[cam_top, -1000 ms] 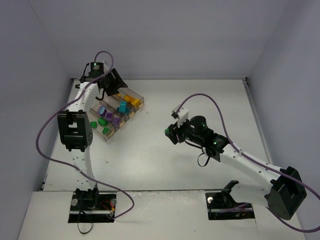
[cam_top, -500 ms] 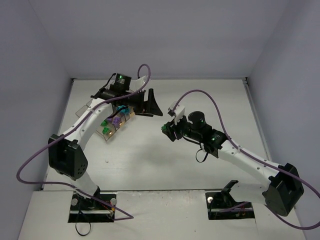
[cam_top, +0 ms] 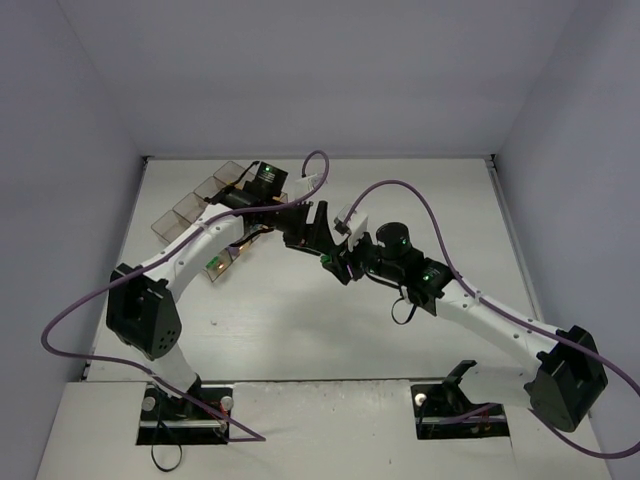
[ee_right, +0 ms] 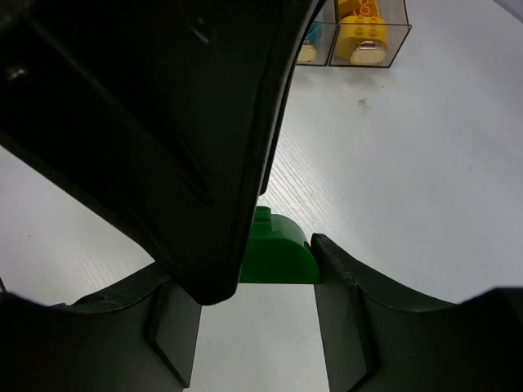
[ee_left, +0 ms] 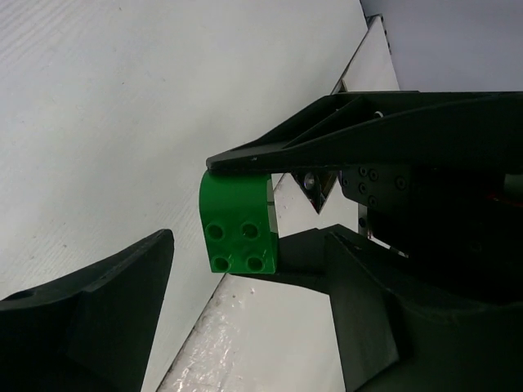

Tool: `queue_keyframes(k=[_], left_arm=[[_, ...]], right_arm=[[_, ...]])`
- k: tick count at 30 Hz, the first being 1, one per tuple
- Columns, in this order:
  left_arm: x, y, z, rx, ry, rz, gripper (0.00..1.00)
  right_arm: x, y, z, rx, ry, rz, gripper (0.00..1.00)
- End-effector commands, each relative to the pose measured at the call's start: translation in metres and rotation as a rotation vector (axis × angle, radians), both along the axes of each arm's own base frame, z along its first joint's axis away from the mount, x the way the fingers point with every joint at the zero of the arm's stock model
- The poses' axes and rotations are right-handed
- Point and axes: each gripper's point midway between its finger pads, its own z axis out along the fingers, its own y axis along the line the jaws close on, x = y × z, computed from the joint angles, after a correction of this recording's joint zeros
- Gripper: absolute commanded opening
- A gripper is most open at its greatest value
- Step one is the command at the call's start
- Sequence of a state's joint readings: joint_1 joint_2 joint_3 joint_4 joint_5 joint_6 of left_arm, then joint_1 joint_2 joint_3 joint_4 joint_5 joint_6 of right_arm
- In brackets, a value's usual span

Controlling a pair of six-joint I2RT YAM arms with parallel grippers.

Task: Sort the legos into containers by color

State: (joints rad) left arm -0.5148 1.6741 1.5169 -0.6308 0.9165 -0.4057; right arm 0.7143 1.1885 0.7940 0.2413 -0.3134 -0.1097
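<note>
My right gripper [ee_right: 270, 265] is pinching one green lego [ee_left: 239, 224], one finger [ee_right: 343, 310] on each end of it. In the top view this pair sits just right of the frame's centre, held above the table [cam_top: 420, 190].

My left gripper [cam_top: 310, 232] is spread wide. In its own wrist view its two fingers [ee_left: 98, 310] stand in the lower left and lower right of the frame, with the lego between and above them. I see neither finger touching it.

By count there are two grippers, one lego in a grip, and one open pair of fingers around it.

The lego's long axis runs from one right finger to the other: up and down in the left wrist view, left to right in the right wrist view. Its face with four round studs, two by two, points toward the left wrist camera. Its rounded side faces up in the right wrist view.

The containers [cam_top: 192, 207] lie in the upper left of the top view, partly under my left arm, so I cannot count them there. Two bin ends show at the top edge of the right wrist view, and one holds yellow legos [ee_right: 364, 20].
</note>
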Motion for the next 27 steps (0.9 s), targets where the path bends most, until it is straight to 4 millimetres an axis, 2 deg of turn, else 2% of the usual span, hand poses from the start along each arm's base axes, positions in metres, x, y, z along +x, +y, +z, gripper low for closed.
queue_keyframes(k=[1,5,8,9,11,13,16,18,19,21,22,27], left_arm=[[0.001,-0.014,0.024,-0.063,-0.065,-0.025,0.67],[-0.003,-0.017,0.012,-0.031,-0.035,-0.024,0.60],[-0.003,-0.018,0.007,-0.017,-0.026,-0.012,0.48],[-0.003,-0.018,0.007,-0.016,-0.026,-0.010,0.35],[-0.003,-0.017,0.009,-0.019,-0.031,-0.007,0.19],[-0.003,-0.017,0.011,-0.023,-0.038,-0.005,0.08],[-0.003,-0.017,0.015,-0.030,-0.047,-0.005,0.02],[-0.003,-0.017,0.014,-0.031,-0.045,-0.005,0.00],[-0.003,-0.018,0.014,-0.031,-0.048,-0.005,0.00],[-0.003,-0.017,0.014,-0.029,-0.048,-0.002,0.00],[-0.002,-0.017,0.013,-0.027,-0.047,-0.001,0.00],[0.001,-0.015,0.008,-0.010,-0.048,0.007,0.00]], right_arm=[[0.005,0.009,0.033,0.068,-0.076,0.019,0.02],[0.005,0.009,0.032,0.068,-0.075,0.015,0.02],[0.006,0.009,0.032,0.067,-0.077,0.013,0.02],[0.007,0.009,0.031,0.064,-0.076,0.013,0.02],[0.008,0.009,0.031,0.062,-0.078,0.011,0.03],[0.009,0.010,0.030,0.061,-0.079,0.010,0.04],[0.010,0.009,0.028,0.055,-0.078,0.002,0.08],[0.011,0.009,0.027,0.054,-0.078,-0.003,0.28],[0.012,0.008,0.026,0.053,-0.076,-0.006,0.59],[0.012,0.008,0.026,0.053,-0.074,-0.015,0.84],[0.013,0.008,0.026,0.053,-0.073,-0.022,1.00],[0.018,0.002,0.023,0.033,-0.068,-0.056,1.00]])
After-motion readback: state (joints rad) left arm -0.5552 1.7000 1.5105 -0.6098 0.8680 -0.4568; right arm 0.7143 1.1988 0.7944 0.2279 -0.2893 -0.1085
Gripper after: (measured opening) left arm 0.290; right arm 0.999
